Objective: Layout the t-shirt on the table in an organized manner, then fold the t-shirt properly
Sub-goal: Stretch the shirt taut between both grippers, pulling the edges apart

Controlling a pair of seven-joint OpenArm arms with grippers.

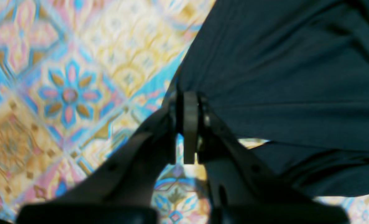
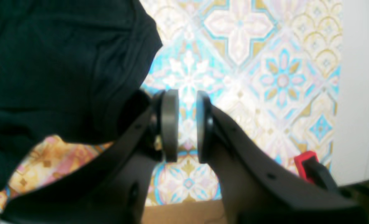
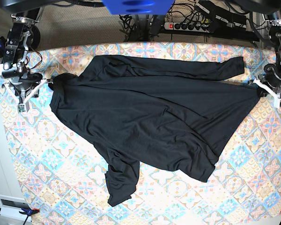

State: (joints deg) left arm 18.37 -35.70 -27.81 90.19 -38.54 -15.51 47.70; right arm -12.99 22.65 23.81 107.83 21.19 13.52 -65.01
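Across the patterned counter (image 3: 253, 154) the t-shirt (image 3: 150, 117) lies spread over most of the width, body slanting toward the near right, one long sleeve stretched along the far edge and the other trailing down toward the near side in a crumpled strip. It looks light, thin and limp, so it should slide easily over the cloth, sag wherever it is lifted, and keep the wrinkles now fanning across its middle; taking it by hem corners, shoulder seams or cuffs would likely give the most control. On the base view's right, the left pincer (image 1: 190, 124) is clamped tight on an edge of the black fabric, which pulls taut from it. The right pincer (image 2: 186, 124) stands narrowly parted with only counter pattern showing between its pads, so it grips nothing, though the garment lies just beside it. Both wrist views are soft and cropped, so which seam the left one grips is unclear. A small red-and-black clamp (image 2: 308, 169) is cut off by the right arm.
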